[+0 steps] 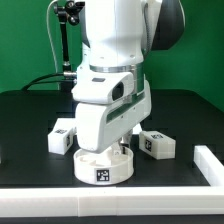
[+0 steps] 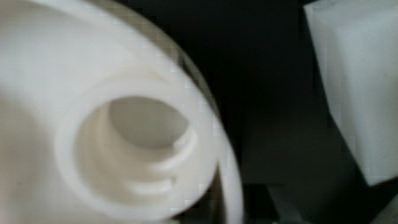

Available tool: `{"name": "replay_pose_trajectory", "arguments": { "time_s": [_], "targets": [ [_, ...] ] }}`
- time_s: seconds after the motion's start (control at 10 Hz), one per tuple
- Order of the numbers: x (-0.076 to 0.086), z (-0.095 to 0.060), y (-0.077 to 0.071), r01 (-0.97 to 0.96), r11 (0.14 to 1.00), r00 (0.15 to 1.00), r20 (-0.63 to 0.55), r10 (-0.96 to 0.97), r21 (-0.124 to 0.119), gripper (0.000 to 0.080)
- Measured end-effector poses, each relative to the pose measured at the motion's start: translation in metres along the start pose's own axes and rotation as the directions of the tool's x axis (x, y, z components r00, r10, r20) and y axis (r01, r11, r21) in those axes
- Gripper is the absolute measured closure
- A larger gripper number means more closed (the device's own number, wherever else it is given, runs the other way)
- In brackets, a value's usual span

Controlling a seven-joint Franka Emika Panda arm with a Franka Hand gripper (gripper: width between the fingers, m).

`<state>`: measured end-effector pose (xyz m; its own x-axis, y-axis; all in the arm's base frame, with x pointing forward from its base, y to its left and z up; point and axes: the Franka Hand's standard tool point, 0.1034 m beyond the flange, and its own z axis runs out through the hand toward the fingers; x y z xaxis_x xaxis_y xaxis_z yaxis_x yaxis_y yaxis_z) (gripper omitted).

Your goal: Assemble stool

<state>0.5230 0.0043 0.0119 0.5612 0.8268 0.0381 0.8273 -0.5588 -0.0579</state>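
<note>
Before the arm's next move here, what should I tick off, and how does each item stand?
1. Seat disc flat on the table: ok.
2. Gripper down at the seat disc: ok.
3. Jaws open or shut: cannot tell, the arm hides them.
4. Leg on the exterior view's left apart from the seat disc: ok.
5. Leg on the exterior view's right apart from the seat disc: ok.
6. Recess in the wrist view empty: ok, though blurred.

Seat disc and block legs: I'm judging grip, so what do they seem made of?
Seat disc: apparently white moulded plastic, smooth, slight sheen; soft highlights ring its round recess. Block legs: probably the same white plastic, matte, flat-faced; too small to be sure.
</note>
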Motion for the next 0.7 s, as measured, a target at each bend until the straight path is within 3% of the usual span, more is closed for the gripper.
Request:
{"name": "replay_pose_trajectory", "arguments": {
  "time_s": [0.2,0.4,0.7],
  "targets": [
    [0.000,0.000,0.000,0.001,1.000,1.000,0.000,-0.001,0.000,0.0743],
    [0.020,0.000,-0.002,0.045,0.999,0.999,0.003,-0.045,0.009,0.0743],
    [0.058,0.000,0.010,0.079,0.997,0.997,-0.015,-0.079,0.003,0.0743]
  ]
}}
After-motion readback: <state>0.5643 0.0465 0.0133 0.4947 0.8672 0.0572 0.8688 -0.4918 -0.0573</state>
